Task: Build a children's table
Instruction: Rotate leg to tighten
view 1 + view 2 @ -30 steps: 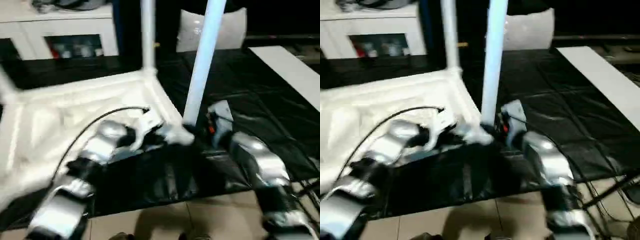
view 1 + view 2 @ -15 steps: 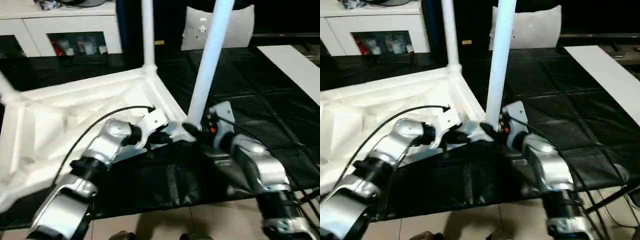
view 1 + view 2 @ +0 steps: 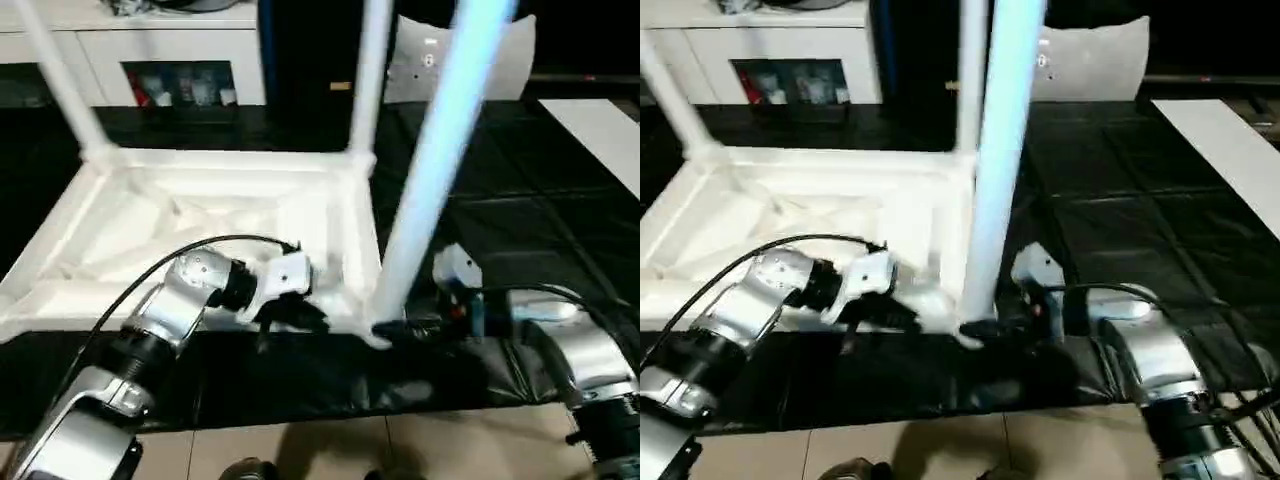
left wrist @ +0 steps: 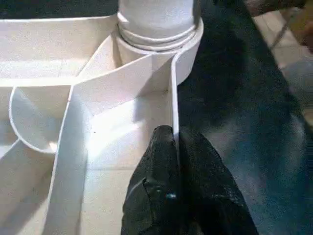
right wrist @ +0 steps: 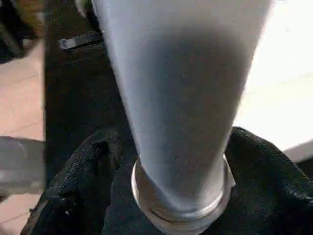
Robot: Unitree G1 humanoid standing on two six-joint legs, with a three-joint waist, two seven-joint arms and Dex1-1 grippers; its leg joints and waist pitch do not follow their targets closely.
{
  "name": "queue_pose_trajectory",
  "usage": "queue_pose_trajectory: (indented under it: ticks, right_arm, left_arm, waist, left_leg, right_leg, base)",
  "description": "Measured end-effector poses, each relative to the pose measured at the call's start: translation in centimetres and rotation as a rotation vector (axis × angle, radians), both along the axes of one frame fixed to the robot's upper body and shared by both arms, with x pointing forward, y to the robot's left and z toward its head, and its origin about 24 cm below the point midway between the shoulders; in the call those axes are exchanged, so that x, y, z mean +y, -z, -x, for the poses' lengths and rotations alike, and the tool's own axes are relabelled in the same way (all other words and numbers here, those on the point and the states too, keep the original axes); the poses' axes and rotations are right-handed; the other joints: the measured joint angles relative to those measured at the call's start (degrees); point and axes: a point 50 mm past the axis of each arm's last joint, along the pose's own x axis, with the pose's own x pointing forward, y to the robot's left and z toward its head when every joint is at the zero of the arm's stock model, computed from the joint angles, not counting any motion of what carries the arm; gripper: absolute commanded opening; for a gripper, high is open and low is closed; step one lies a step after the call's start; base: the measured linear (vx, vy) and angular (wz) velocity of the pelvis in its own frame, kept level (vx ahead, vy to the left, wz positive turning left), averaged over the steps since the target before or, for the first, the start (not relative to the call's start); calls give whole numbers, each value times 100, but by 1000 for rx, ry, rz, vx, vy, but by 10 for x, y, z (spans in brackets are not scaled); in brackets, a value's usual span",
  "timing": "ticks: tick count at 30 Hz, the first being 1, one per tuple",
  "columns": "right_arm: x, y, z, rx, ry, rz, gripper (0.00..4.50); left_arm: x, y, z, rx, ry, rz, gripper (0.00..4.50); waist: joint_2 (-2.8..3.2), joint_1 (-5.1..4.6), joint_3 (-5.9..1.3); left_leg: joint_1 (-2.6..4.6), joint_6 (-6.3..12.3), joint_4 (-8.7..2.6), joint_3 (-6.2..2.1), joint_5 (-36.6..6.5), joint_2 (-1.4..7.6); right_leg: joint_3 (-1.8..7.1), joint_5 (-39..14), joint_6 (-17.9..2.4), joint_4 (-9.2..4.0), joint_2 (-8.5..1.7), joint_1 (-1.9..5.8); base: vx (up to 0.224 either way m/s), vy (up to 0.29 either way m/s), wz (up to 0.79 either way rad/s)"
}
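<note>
The children's table top (image 3: 200,215) lies upside down on a black mat, ribs facing up. Two white legs (image 3: 368,80) (image 3: 60,80) stand in its far corners. A third leg (image 3: 430,200) stands in the near right corner socket (image 4: 156,29). My left gripper (image 4: 173,134) is shut on the top's thin side wall just short of that socket, also seen from the head (image 3: 300,318). My right gripper (image 5: 176,147) is at the base of the near leg (image 5: 181,98). Its fingers (image 5: 73,186) stand apart on either side of the flared collar, open.
The black mat (image 3: 520,220) covers the work table under the children's table and to the right. Bare tiles (image 3: 300,450) run along the front edge. A white cabinet (image 3: 150,40) and a white cushion (image 3: 510,60) stand at the back, and a white board (image 3: 600,130) lies at the right.
My right gripper's fingers have spread apart off the near leg. The head view has shifted, so the top now looks squarer and the far left leg shows. My left grip is unchanged.
</note>
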Motion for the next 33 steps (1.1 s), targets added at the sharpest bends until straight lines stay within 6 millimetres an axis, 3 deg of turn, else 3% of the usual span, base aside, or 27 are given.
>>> queue_pose_trajectory:
  ticks: [17, 27, 31, 33]
  right_arm:
    - [-3, -3, 6, 79, -166, -21, 209]
    - [0, -2, 11, 115, -123, -54, 196]
    - [12, 3, -2, 93, 115, -80, 195]
    - [19, 3, -14, 57, 278, -78, 195]
  left_arm:
    - [10, -1, 12, 42, 107, -22, 0]
    - [7, -1, 12, 71, 81, -6, 0]
    - [9, 3, 2, 53, -103, 8, 0]
    - [5, 3, -7, 23, -208, 19, 0]
  waist:
    - [-2, 47, 0]
    - [-2, 74, 0]
    - [-5, -63, 3]
    - [-14, -218, 8]
  left_leg:
    - [0, 0, 1, 0, 0, 0]
    - [4, -1, 0, 0, 0, 1]
    - [31, -5, 2, 1, 3, 1]
    - [33, -10, 8, 0, 7, 1]
  right_leg:
    - [0, 0, 0, 3, 0, -1]
    - [0, -1, 2, 5, 0, -1]
    - [7, -15, 25, 11, 1, 8]
    - [8, -22, 37, 6, 0, 1]
  base:
    - [0, 0, 0]
    - [0, 0, 0]
    - [0, 0, 0]
    - [0, 0, 0]
